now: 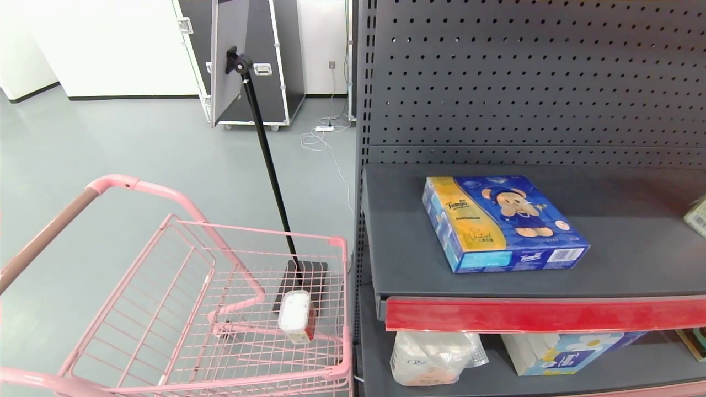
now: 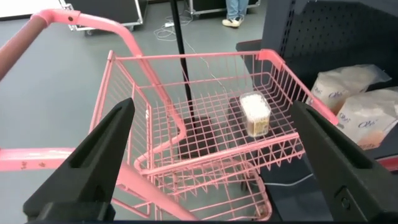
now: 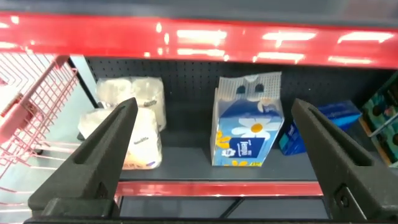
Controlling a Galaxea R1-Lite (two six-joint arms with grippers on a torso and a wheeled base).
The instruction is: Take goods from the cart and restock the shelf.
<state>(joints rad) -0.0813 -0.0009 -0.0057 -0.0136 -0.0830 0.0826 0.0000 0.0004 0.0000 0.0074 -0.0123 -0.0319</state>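
Left end effector [image 2: 212, 104] wide open, empty, facing pink cart [image 2: 199, 56]

Retail aisle staged inside a test hall. Shop features: a dark metal shelf [image 1: 634, 242] with a perforated back panel [image 1: 524, 82] and a red price rail [image 1: 540, 313], stocked with a boxed tissue pack [image 1: 499, 223] and, on the tier below, bagged paper goods [image 1: 430, 358]; a pink wire shopping cart [image 1: 165, 193] stands just beside it. Hall features: a bare grey floor [image 1: 110, 149], a wheeled flight case [image 1: 287, 55] against the white wall [image 1: 110, 44], a black floor stand [image 1: 270, 160], and loose cable [image 1: 336, 160] by a power strip [image 1: 324, 128].
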